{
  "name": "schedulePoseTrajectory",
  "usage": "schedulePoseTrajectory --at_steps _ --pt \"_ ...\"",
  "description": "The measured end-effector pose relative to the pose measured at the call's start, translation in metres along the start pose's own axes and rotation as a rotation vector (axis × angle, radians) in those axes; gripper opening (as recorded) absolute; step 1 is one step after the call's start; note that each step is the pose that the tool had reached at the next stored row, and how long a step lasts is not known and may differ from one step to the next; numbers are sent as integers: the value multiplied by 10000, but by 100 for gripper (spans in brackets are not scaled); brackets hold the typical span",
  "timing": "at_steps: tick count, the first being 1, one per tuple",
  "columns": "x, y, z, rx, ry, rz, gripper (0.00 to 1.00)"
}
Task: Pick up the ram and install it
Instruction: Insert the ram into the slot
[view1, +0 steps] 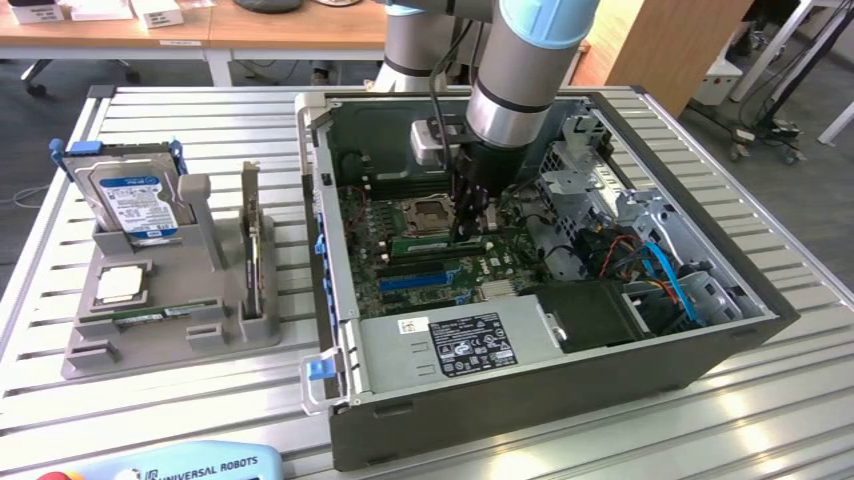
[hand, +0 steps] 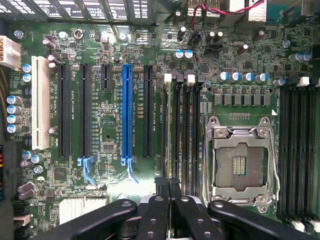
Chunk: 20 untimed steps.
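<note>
The black two-fingered gripper (hand: 168, 184) hangs inside the open dark metal computer case (view1: 574, 385), its fingers pressed together over the black memory slots (hand: 190, 130) of the green motherboard (hand: 110, 115). The thin green circuit-board ram (hand: 173, 135) seems to stand edge-on in a slot under the tips, about five o'clock of the silver processor socket (view1: 424, 213) in the exterior view; whether it is pinched cannot be told. A tilted push could jam one end or bend the ram.

- pale wooden desks (view1: 200, 35) across upper left
- brown wooden panel (view1: 654, 40) upper right
- grey floor (view1: 814, 185) right edge, black cables (view1: 754, 125) on it
- slatted silver metal table (view1: 40, 300) across lower frame
</note>
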<state>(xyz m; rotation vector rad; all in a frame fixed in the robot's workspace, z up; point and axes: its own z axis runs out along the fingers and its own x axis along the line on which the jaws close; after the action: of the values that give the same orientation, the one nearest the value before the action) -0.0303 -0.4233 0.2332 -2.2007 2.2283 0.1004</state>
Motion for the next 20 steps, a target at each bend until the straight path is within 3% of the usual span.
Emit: schedulePoseTrajectory --at_steps 20 --pt "-7 6 18 1 -1 0 11"
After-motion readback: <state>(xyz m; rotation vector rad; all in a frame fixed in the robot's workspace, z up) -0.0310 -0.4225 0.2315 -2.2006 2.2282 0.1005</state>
